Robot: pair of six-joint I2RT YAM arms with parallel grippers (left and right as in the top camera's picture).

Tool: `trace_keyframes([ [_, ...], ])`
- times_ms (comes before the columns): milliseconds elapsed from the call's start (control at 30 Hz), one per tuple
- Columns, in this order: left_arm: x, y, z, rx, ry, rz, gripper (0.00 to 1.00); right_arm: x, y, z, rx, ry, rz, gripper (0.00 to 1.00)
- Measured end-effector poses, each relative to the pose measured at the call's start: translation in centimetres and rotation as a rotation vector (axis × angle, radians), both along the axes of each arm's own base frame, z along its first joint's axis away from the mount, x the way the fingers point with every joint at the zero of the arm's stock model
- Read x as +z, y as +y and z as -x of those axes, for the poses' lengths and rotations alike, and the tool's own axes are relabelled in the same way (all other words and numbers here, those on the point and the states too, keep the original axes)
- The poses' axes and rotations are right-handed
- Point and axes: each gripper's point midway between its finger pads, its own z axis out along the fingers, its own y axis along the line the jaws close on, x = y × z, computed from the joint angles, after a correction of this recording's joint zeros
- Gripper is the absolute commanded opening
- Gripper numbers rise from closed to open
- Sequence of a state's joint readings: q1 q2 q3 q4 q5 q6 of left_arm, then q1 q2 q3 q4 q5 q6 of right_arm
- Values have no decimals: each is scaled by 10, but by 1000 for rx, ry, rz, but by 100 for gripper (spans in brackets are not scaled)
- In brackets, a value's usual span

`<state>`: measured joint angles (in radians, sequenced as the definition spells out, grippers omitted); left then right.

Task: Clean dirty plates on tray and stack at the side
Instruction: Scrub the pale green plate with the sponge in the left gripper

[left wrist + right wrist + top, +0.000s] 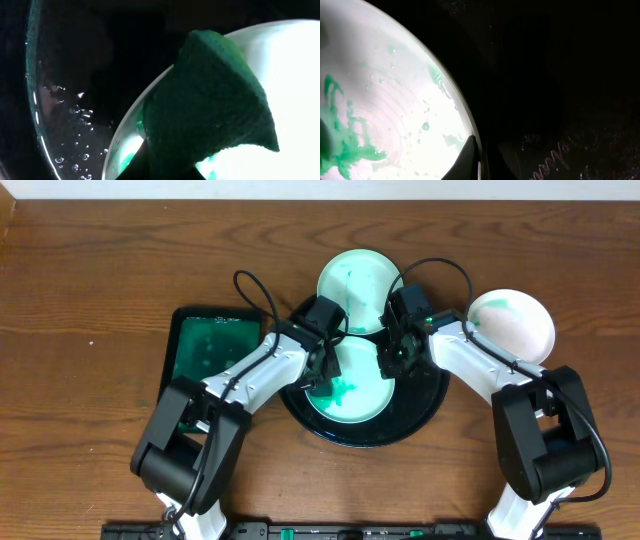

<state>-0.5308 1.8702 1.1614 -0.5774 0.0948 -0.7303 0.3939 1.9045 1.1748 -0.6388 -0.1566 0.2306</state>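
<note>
Evidently the piece being worked is the small round white plate with teal-green smears [350, 395], which lies flat inside the large round black tray [425, 415], left of its centre. It looks stiff, light and breakable, and the beads of water on it and on the tray floor suggest it will be slippery. The raised rim is therefore the sensible place to grip it, not the glossy face. The right gripper [390, 360] seems to have done that. In the right wrist view its two dark fingers [465, 160] stand narrowly apart with the plate's edge between them, apparently pinching it to hold it steady. The left gripper [322, 370] carries a soft dark green sponge [210, 105]. Its own fingers are hardly visible in the left wrist view, but the sponge juts out as if clamped. The sponge hangs over the plate's left rim, touching it or just above it, I cannot tell which. A second smeared plate [355, 280] lies at the tray's far edge, and a third plate [512, 325] rests on the wooden table [90, 270] to the right, apart from the tray.
</note>
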Motion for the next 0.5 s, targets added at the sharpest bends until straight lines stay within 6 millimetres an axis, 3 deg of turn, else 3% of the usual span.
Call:
trace_keyframes([
  [133, 0, -14, -5, -10, -17, 57, 7, 0, 0, 0, -1, 2, -1, 1],
  [267, -4, -43, -11, -50, -32, 158, 7, 0, -1, 0, -5, 0, 2, 1],
  [400, -1, -85, -16, -108, -35, 336, 7, 0, -1, -1, -6, -1, 2, 1],
  [500, -1, -99, -11, -137, -14, 398, 7, 0, -1, -1, -6, -1, 3, 1],
])
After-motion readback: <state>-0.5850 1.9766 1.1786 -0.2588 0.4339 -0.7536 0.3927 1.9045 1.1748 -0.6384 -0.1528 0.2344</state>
